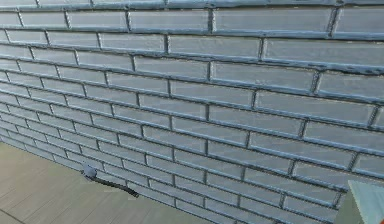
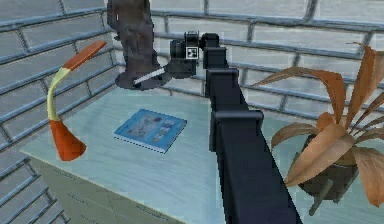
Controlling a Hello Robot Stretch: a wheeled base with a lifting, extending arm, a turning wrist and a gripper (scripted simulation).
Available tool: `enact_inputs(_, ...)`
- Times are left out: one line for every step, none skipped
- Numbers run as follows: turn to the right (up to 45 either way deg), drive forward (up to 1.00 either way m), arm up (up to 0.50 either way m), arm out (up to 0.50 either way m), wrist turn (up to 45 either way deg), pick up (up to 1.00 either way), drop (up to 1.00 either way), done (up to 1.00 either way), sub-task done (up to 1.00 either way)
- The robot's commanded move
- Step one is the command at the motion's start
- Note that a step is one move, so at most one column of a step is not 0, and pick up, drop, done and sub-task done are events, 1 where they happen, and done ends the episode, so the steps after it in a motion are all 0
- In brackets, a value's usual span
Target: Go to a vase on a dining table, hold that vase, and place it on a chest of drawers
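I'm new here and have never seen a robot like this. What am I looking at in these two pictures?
It is a wheeled robot with one reaching arm, in a simulated house. The forward view looks ahead at a brick wall and the floor. The arm side view looks out sideways: the dark bar is the arm, with the gripper at its far end, near a tall dark object held up above a pale cabinet top. An orange lamp, a blue book and a potted plant share that top. The gripper holds the tall dark object.
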Motion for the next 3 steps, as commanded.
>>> enact_inputs(0.0,0.0,0.0,0.0,45.0,0.0,0.0,0.0,0.0)
enact_inputs(0.0,0.0,0.0,0.0,45.0,0.0,0.0,0.0,0.0)
enact_inputs(0.0,0.0,0.0,0.0,6.0,0.0,0.0,0.0,0.0)
